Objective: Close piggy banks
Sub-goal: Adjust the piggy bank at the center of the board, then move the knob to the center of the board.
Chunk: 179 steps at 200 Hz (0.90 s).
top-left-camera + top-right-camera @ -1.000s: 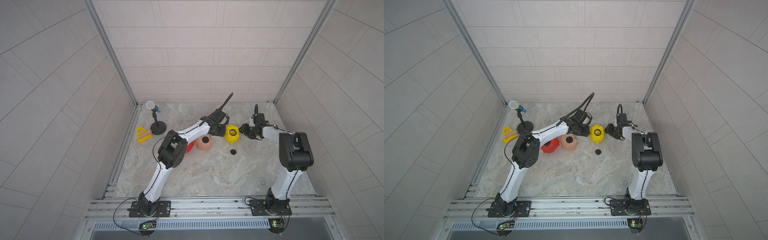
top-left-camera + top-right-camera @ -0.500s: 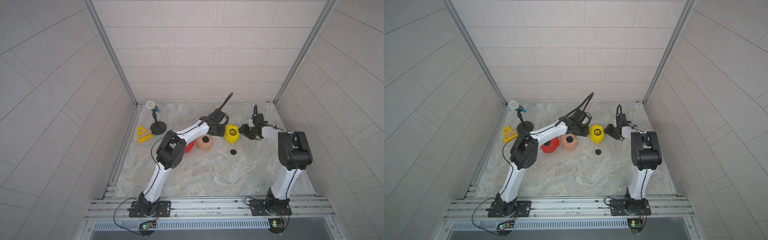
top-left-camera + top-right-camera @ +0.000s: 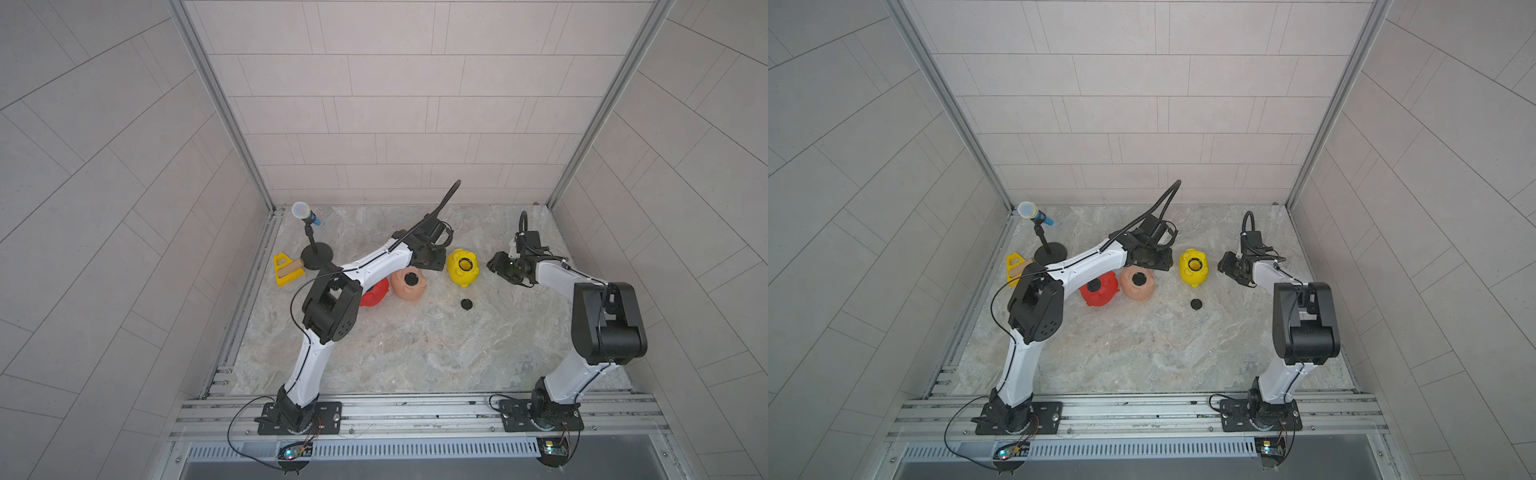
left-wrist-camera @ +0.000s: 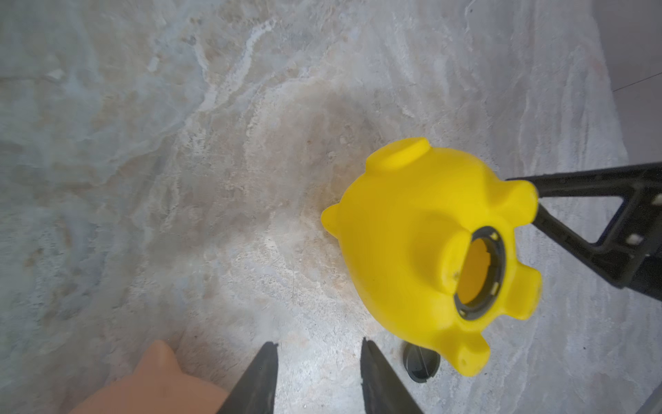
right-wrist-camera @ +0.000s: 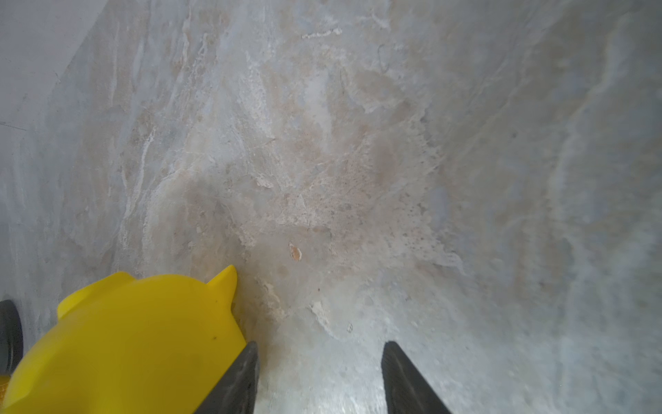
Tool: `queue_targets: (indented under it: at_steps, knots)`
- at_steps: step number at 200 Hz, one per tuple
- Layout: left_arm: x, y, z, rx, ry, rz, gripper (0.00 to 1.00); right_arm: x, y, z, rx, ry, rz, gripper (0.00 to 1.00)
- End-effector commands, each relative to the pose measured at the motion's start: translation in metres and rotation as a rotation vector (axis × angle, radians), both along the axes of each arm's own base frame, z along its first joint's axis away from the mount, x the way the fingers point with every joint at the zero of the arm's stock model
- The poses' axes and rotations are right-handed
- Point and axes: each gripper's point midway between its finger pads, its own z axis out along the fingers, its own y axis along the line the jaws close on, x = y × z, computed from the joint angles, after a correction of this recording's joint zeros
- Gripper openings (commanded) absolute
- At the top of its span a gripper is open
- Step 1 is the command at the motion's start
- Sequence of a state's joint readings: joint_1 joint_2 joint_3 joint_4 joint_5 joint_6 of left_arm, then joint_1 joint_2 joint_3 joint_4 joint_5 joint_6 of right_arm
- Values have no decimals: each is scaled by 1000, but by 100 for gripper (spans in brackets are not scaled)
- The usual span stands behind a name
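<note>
Both arms now sit slightly further back | left gripper (image 4: 318,343) and right gripper (image 5: 320,344) parted, empty | black plug (image 3: 466,304) lies robot-side of yellow pig (image 3: 462,267), seemingly nearer left.

A mic (image 3: 305,212) on a black stand stands at the marble table's (image 3: 415,353) back left; a yellow triangle (image 3: 286,272) lies just beside its base
</note>
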<state>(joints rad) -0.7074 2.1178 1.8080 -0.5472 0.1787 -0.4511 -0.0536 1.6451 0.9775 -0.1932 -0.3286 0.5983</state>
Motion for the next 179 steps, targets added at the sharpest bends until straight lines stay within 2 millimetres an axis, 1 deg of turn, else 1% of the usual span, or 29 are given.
queue_targets:
  at_steps: [1, 13, 29, 42, 67, 83, 99, 118, 134, 156, 179]
  knots:
    - [-8, 11, 40, -34, -58, -3, 43, -25, -3, 6, -26, 24, 8, 55]
    - [-15, 16, 53, -44, -74, -4, 43, -37, 2, 10, -13, 14, 20, 55]
    - [-26, 26, 68, -52, -93, -6, 43, -53, 12, 13, 21, 5, 56, 54]
    - [-33, 35, 85, -69, -116, 6, 43, -65, 21, 15, 41, -2, 83, 54]
    - [-54, 52, 109, -99, -138, 12, 43, -82, 34, 19, 69, -26, 121, 54]
    - [-69, 70, 121, -94, -157, 26, 43, -90, 42, 18, 84, -41, 148, 53]
    - [-85, 91, 127, -79, -181, 45, 43, -96, 53, 15, 105, -48, 184, 51]
    - [-104, 117, 134, -71, -227, 74, 43, -97, 65, 14, 126, -66, 219, 49]
    - [-121, 140, 133, -68, -265, 103, 44, -94, 78, 15, 133, -89, 255, 47]
    - [-145, 172, 131, -55, -294, 147, 43, -92, 98, 13, 139, -100, 311, 45]
    - [-170, 198, 132, -28, -292, 159, 44, -90, 108, 4, 141, -88, 331, 44]
